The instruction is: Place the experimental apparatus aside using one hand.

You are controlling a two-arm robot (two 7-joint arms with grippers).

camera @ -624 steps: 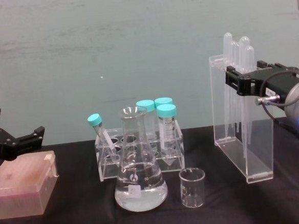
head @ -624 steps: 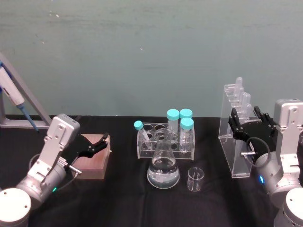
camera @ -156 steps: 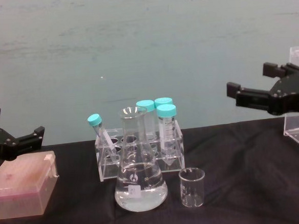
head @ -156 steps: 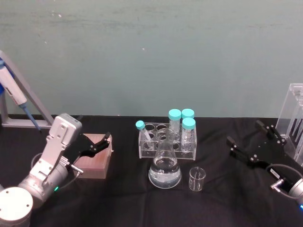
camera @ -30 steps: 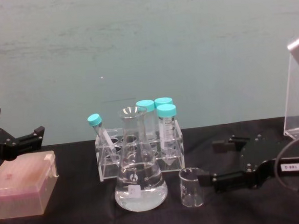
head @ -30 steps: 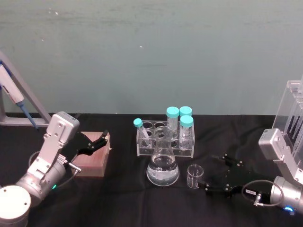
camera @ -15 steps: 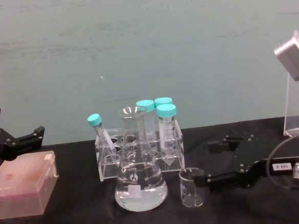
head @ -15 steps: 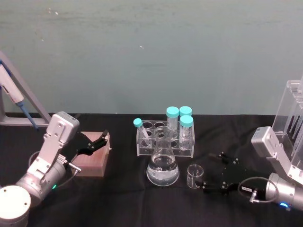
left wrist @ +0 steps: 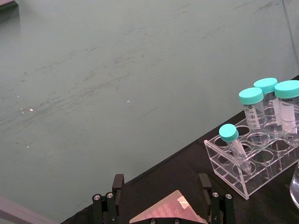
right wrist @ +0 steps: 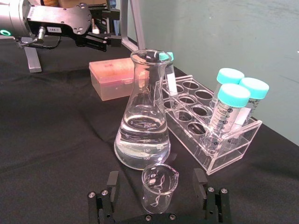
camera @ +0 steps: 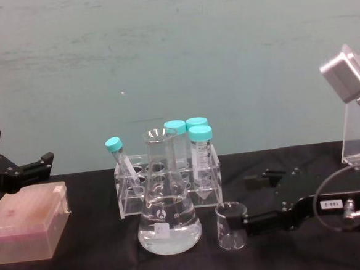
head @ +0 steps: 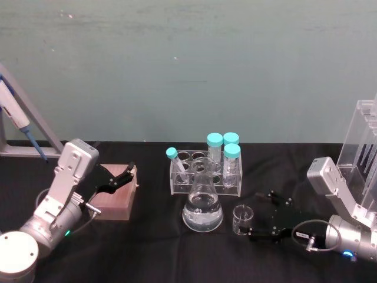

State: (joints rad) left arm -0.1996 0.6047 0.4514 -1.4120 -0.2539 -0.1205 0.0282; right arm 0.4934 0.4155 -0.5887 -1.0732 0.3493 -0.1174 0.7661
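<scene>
Right gripper (head: 257, 217), jaws spread, brackets the small glass beaker (head: 242, 219) without touching; the conical flask (head: 202, 207) stands just beyond. Left gripper (head: 125, 177) idles spread above a pink box (head: 115, 199).

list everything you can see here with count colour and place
conical flask: 1, clear with clear liquid, centre
beaker: 1, clear, right of flask
tube rack: 1, clear, behind flask
capped tubes: 4, teal caps, in rack
pipette stand: 1, clear, far right
box: 1, pink, left
pipette: 1, white and blue, far left
table: 1, black cloth, under everything
left pincer: 1, black, open over box
right pincer: 1, black, open, straddling beaker
</scene>
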